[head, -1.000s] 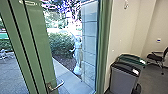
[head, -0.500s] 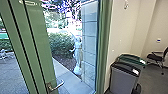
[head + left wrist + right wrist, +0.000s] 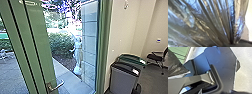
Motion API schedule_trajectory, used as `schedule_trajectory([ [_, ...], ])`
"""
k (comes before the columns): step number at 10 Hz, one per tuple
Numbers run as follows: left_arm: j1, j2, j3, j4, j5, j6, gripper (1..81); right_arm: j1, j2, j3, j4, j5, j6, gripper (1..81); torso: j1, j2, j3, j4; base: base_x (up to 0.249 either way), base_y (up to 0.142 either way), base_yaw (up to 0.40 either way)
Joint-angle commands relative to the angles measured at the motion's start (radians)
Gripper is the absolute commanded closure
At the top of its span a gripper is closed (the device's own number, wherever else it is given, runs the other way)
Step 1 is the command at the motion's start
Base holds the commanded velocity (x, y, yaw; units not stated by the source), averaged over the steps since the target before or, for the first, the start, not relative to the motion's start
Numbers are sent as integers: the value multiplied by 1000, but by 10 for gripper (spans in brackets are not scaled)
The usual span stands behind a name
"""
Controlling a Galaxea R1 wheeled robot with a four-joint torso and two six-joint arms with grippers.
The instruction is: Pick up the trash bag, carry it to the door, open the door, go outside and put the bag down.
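Observation:
In the head view a green-framed glass door stands in front of me, its metal lever handle low on the frame. Whether the door is latched I cannot tell. In the left wrist view the dark, shiny trash bag hangs in long folds that draw together at my left gripper, which is shut on it. Part of the same crumpled bag shows in the right wrist view, beside grey and black parts of the robot.
Two bins, one grey with a black lid and one with a green lid, stand right of the door by a cream wall. Farther right is a black chair. Through the glass are paving, a hedge and a pale upright shape.

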Motion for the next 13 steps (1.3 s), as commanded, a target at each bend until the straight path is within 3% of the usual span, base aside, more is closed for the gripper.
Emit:
schedule_trajectory([
  [1,-68,-5,-1,10,55,8,811,37,8,7,-10,-61,-7,10,0,0,0,0,0,0,0],
  [6,-62,-9,0,7,55,8,811,8,8,13,-27,-28,-9,10,0,0,0,0,0,0,178],
  [9,-45,-15,4,7,55,16,811,-7,1,48,-54,34,-7,10,0,0,0,0,0,0,231],
  [13,-20,-58,60,20,51,17,811,-6,-93,208,-45,34,-2,10,-1,0,0,0,0,0,282],
])
